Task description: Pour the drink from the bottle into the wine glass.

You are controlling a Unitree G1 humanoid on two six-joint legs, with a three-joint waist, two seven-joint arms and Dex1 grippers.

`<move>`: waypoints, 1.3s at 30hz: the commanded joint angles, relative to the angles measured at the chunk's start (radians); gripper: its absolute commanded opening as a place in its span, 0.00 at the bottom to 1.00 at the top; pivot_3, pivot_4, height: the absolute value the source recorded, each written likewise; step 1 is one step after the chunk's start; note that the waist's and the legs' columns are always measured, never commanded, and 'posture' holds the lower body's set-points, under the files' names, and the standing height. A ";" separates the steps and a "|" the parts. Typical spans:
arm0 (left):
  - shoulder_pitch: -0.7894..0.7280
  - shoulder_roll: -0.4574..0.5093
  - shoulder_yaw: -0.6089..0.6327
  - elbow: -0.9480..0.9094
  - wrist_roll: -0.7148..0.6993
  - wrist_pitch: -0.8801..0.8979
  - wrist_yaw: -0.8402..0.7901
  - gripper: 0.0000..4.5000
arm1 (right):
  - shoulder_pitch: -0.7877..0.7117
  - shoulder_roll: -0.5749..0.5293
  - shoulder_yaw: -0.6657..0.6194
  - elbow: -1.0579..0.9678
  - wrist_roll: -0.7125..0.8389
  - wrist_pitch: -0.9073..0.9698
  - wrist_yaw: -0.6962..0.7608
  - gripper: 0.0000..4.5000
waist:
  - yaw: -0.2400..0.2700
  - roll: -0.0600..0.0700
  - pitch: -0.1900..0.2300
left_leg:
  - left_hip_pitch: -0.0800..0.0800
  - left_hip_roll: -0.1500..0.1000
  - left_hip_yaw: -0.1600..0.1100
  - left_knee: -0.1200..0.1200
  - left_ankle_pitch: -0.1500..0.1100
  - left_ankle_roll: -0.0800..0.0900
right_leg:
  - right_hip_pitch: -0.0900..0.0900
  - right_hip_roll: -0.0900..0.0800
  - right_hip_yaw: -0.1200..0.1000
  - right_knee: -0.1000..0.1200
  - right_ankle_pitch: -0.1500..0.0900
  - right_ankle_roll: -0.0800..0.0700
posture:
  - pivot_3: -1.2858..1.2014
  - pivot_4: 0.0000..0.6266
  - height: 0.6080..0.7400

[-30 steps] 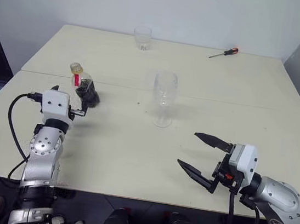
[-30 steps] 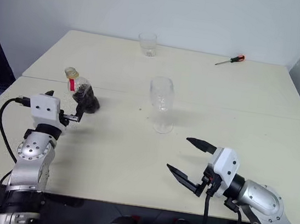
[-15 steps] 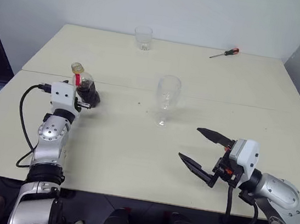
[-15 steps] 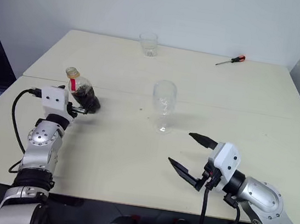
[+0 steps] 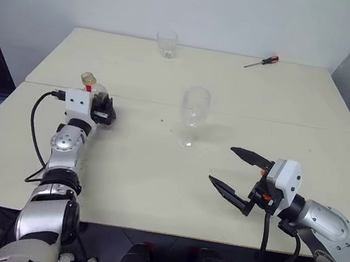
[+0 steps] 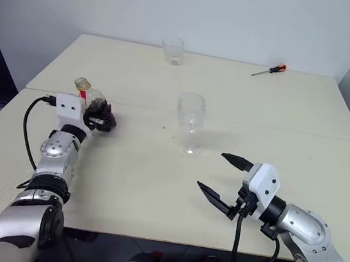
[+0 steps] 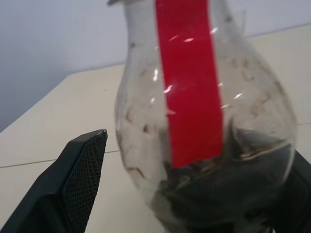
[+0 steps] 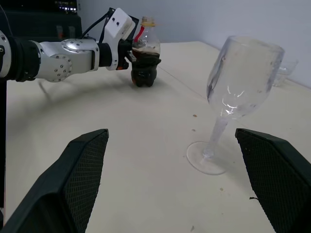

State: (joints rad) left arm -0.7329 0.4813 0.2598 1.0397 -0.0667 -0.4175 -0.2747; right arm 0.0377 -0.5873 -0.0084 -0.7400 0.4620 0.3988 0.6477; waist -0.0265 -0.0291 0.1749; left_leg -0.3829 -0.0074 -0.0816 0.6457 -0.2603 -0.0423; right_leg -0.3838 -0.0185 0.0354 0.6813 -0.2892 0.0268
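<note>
1. The left hand (image 6: 99, 120) is right at the bottle (image 6: 94, 109), fingers spread wide on either side of its round body. The left wrist view shows one finger (image 7: 73, 184) beside the bulb with a gap showing, so it looks like it's straddling, not squeezing yet.
2. The bottle stands upright on the bench (image 5: 156, 174) near the robot's left edge, cap off, with the drink (image 8: 145, 54) sitting dark in the lower part. Guessing the low approach is so the hand grabs the fat part rather than the skinny neck.
3. The right hand (image 5: 240, 177) hovers over the near bench, fingers wide open and holding nothing, aimed toward the wine glass (image 5: 193, 115). Probably waiting to steady it.
4. The wine glass stands upright mid-bench, well apart from the bottle, and looks empty.
5. Further back: a short tumbler (image 5: 166, 44) and a screwdriver (image 5: 261, 62), both out of the way.
</note>
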 commanded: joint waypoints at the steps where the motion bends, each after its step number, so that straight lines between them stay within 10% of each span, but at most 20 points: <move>1: -0.043 0.019 -0.002 0.033 -0.003 -0.049 -0.019 0.91 | 0.007 -0.007 -0.023 -0.031 0.005 -0.009 -0.006 1.00 | 0.000 0.000 0.000 | 0.000 0.000 0.000 0.000 0.000 0.000 | 0.000 0.000 0.000 0.000 0.000 0.000 | 0.52 0.24 1.00; 11: -0.081 0.014 -0.003 0.086 -0.011 -0.070 -0.044 0.29 | 0.003 -0.005 -0.030 -0.030 0.009 0.001 -0.017 1.00 | 0.000 0.000 0.000 | 0.000 0.000 0.000 0.000 0.000 0.000 | -0.001 0.000 0.000 0.000 0.000 0.000 | 0.52 0.24 1.00; 39: -0.233 -0.074 -0.207 -0.242 -0.013 0.092 -0.436 0.26 | -0.293 0.039 -0.052 0.006 0.099 0.242 -0.195 1.00 | -0.005 -0.002 0.001 | -0.003 0.000 0.000 0.001 0.000 0.000 | -0.004 0.001 0.001 0.001 0.000 0.000 | 0.52 0.24 1.00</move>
State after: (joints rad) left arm -0.9246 0.3992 0.0504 0.8166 -0.0746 -0.2947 -0.6952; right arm -0.2309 -0.5567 -0.0530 -0.7286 0.5399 0.6247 0.4738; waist -0.0314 -0.0311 0.1760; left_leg -0.3870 -0.0078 -0.0813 0.6464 -0.2601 -0.0423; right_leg -0.3878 -0.0169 0.0366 0.6821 -0.2888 0.0270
